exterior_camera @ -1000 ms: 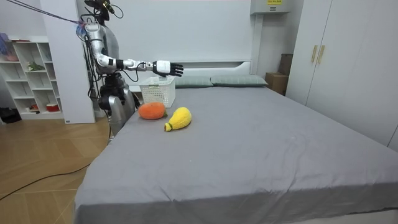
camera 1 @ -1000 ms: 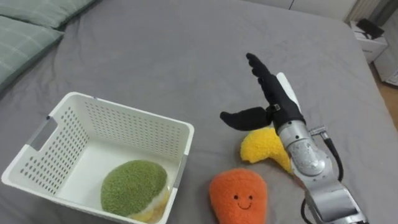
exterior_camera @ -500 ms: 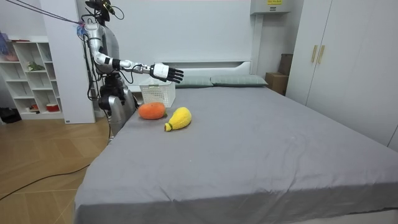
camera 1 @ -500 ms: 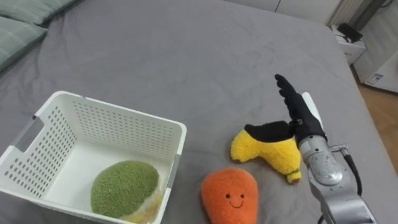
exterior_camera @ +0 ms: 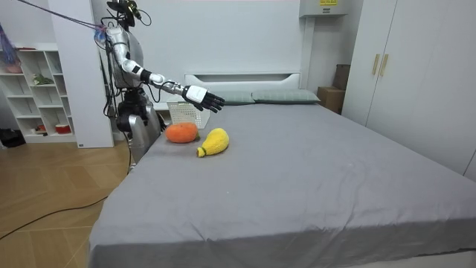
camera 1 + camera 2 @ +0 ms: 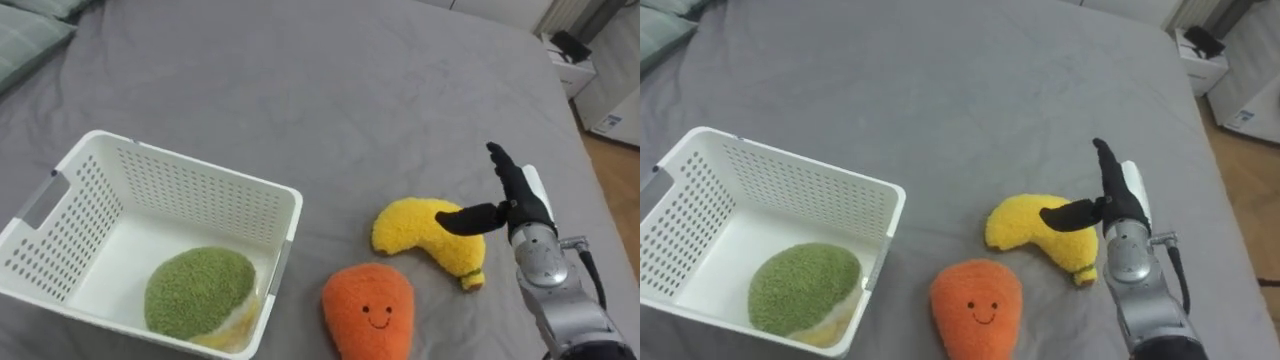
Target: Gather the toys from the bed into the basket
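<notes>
- A wide bed (image 6: 330,100) with a grey cover was seen to carry everything; in the room view the robot was placed at the bed's side, toward the room view's left, with its right arm stretched out over the cover.
- A tall wardrobe (image 5: 416,74) was seen at the room view's right, and a white shelf unit (image 5: 33,89) behind the robot.
- A pale green pillow (image 6: 25,35) was glimpsed at the upper left corner of the bed.
- A white perforated basket (image 6: 190,195) was set on the cover at the robot's left, well apart from the right arm.
- A round green plush toy (image 6: 195,292) was lodged in the basket's near corner, with a pale yellow edge showing beneath it.
- An orange plush toy (image 6: 367,310) with a stitched smile was laid on the cover just right of the basket, outside it.
- A yellow plush toy (image 6: 420,232), curved like a banana, was laid just beyond the orange one and close beside it; whether the two touched could not be told.
- The right robot hand (image 6: 517,200) was held spread at the yellow toy's right end, fingers straight and pointing away from the robot, thumb stretched out over the toy; nothing was gripped, and in the room view the hand was seen above the cover.
</notes>
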Controlling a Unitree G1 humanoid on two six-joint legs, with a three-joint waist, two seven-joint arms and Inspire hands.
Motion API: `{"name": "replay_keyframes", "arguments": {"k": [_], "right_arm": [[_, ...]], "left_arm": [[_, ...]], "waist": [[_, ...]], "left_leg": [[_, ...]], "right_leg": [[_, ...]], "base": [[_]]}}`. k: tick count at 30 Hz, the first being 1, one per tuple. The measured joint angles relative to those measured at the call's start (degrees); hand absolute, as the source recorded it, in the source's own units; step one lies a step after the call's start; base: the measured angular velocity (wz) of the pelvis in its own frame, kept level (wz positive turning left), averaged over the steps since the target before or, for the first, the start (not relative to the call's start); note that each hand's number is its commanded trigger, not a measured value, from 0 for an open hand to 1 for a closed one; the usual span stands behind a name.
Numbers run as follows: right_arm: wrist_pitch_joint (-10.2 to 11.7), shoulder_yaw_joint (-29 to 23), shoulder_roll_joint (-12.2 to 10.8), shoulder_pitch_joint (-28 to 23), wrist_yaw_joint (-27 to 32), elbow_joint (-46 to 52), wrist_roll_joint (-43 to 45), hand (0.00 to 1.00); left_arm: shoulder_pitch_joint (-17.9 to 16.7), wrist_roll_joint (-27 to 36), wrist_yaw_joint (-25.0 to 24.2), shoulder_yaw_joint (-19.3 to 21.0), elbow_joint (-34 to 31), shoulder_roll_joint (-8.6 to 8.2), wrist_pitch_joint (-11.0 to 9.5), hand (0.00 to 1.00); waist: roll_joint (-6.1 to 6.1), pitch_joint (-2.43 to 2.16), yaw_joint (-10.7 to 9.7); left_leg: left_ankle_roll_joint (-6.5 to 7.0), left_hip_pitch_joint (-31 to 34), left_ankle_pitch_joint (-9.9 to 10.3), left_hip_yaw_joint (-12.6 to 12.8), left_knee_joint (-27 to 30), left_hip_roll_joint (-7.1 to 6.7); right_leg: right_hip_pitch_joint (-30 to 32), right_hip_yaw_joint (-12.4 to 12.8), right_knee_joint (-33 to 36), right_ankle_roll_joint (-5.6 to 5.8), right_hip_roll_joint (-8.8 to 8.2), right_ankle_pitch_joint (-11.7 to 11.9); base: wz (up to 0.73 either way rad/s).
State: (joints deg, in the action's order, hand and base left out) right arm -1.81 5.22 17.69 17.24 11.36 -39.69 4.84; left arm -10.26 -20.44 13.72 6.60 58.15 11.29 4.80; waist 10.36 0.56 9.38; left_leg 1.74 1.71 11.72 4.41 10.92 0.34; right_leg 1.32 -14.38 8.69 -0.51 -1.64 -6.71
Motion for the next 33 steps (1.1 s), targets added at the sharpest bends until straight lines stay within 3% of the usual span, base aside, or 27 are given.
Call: {"name": "replay_keyframes", "arguments": {"k": [5,10,13,19,23,27,33], "right_arm": [[2.5,2.7,0.9,2.7,1.5,-4.1,0.1,0.0],[3.7,4.2,1.0,4.9,1.8,-10.2,0.1,0.0],[3.8,4.9,1.4,7.0,1.8,-15.5,0.1,0.0],[4.5,4.8,2.6,10.2,3.6,-21.0,0.7,0.0],[4.6,5.0,3.4,10.7,4.2,-23.1,2.3,0.0],[4.6,9.5,3.7,11.3,4.2,-24.6,2.5,0.0],[4.1,12.0,3.9,12.9,3.8,-28.3,2.9,0.0]], "left_arm": [[2.0,0.9,1.3,-2.0,0.0,0.81,-0.7,0.0],[2.5,0.8,2.0,-2.4,-0.1,1.08,-1.7,0.0],[3.4,0.8,2.0,-2.6,-0.1,1.14,-2.0,0.0],[4.5,0.7,1.9,-2.9,-0.1,1.14,-2.8,0.0],[5.2,0.7,1.9,-3.6,-0.1,1.12,-2.8,0.0],[5.3,1.8,2.4,-6.4,-0.3,1.56,-2.8,0.0],[5.8,4.2,2.4,-9.8,-0.7,2.35,-3.5,0.0]], "waist": [[0.36,0.21,1.8],[0.36,0.37,2.1],[0.43,0.53,2.2],[-0.15,1.35,2.6],[-0.15,1.51,3.8],[-0.3,1.63,4.0],[-0.13,1.76,4.3]], "left_leg": [[0.02,3.6,-0.4,0.1,0.6,0.02],[-0.05,6.2,-0.6,-1.6,1.0,-0.1],[-0.17,7.9,-0.9,-2.6,1.0,-0.16],[-0.39,10.0,-1.1,-3.3,1.1,-0.12],[-0.41,11.8,-1.2,-3.3,1.5,-0.08],[-0.42,12.7,-1.2,-3.6,1.6,0.05],[-0.42,12.8,-1.2,-3.9,1.5,0.12]], "right_leg": [[3.4,-0.3,0.0,-0.15,-0.13,0.3],[5.5,-1.6,-0.2,-0.16,-0.23,0.3],[6.7,-1.9,-0.2,-0.16,-0.26,0.3],[8.4,-3.1,-0.2,-0.17,-0.23,0.3],[10.3,-3.1,-0.2,-0.22,-0.23,0.3],[10.9,-3.7,-0.2,-0.23,-0.34,0.3],[10.9,-4.5,-0.2,-0.22,-0.49,0.3]], "base": [[0.01],[0.15],[0.18],[0.06],[-0.01],[0.02],[0.01]]}}
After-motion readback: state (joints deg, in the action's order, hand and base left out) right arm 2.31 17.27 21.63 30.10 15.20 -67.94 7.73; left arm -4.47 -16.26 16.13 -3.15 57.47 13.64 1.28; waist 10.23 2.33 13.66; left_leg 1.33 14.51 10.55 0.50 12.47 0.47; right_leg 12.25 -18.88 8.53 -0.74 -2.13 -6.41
